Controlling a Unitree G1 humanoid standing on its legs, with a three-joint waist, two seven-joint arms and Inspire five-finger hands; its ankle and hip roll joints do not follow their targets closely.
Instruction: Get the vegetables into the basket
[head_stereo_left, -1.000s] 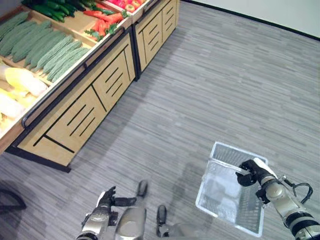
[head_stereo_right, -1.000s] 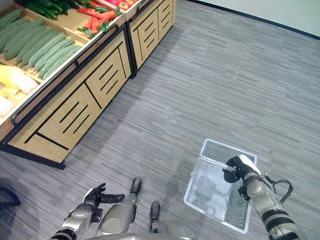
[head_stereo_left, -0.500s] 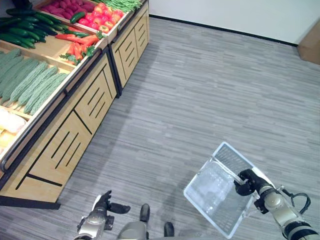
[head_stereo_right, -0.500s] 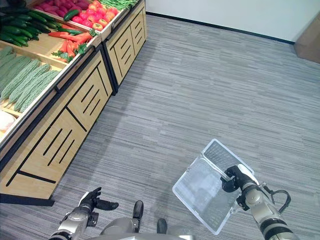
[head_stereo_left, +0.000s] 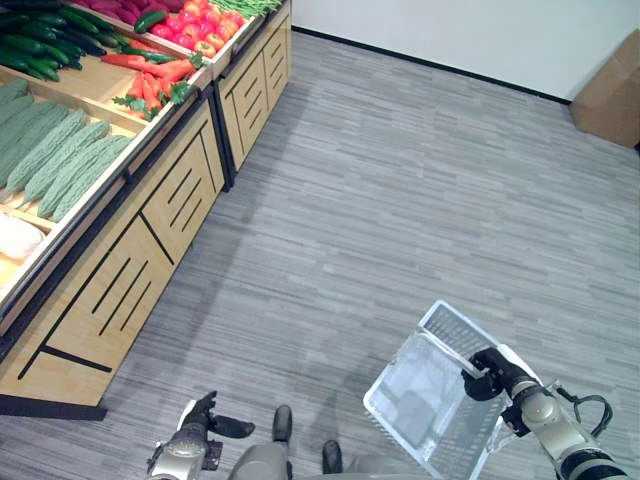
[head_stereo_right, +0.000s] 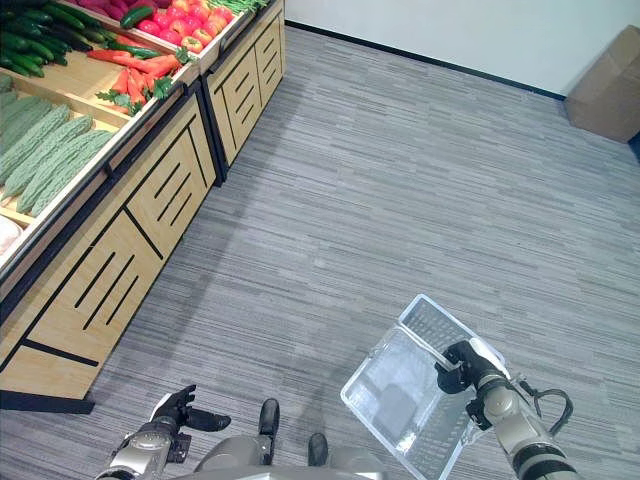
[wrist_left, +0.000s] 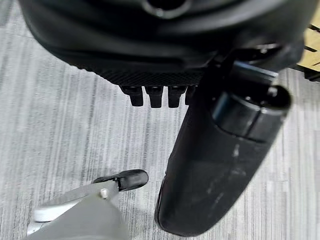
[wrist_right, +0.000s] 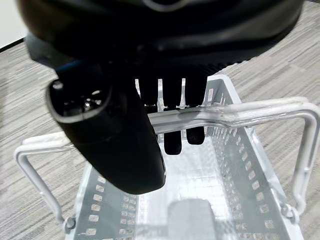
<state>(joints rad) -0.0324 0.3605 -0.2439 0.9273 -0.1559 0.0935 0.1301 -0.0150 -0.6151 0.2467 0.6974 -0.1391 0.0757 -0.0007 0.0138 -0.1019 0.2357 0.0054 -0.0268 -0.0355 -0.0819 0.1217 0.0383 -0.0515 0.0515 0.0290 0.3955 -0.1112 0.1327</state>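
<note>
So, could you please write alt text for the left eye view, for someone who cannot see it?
The robot's right hand grips the handle of a white basket over grey floor. Its open left hand hangs empty. A wooden produce stand with green gourds and carrots stands far left.

Shop: wooden produce stand (head_stereo_left: 150, 190), carrots (head_stereo_left: 150, 80), white basket (head_stereo_left: 430, 400).

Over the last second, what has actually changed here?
Mostly the robot's own view: it has swung away from the vegetable shelf, showing more open floor and a cardboard box. The right hand still grips the basket's handle, and the basket has swung slightly. The left hand stays open, holding nothing.
</note>
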